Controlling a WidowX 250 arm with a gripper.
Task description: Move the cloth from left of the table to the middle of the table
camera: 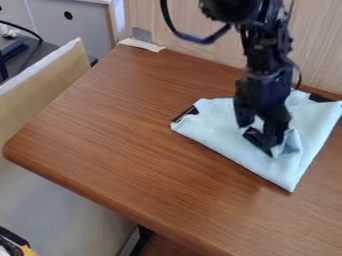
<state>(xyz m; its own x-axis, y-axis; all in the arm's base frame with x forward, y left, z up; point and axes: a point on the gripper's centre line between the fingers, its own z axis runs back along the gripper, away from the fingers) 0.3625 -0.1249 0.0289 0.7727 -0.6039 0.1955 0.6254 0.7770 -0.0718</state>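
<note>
The cloth [214,132] is spread on the right-hand part of the tabletop [120,130] as viewed, near the wall [320,40], with the rounded corner of the wood well apart from it to the left. The gripper [263,142] is held directly over the cloth, its tip down among raised folds [292,143], so no sideways gap is left to be closed between the two. Whether the gripper is open or shut, and whether the cloth is gripped or merely pressed, cannot be told.

More of the cloth is seen to the left of the gripper, out to the dark-marked corner, than to its right. The near edge is set on a slant, from that left corner down to the pointed corner nearest the camera.

By the task, the move can be judged to be called for toward the left of the view, into the broader spread of wood. The wide left part would then be led and pushed ahead of the gripper, and might be rucked under if the cloth were dragged low.
</note>
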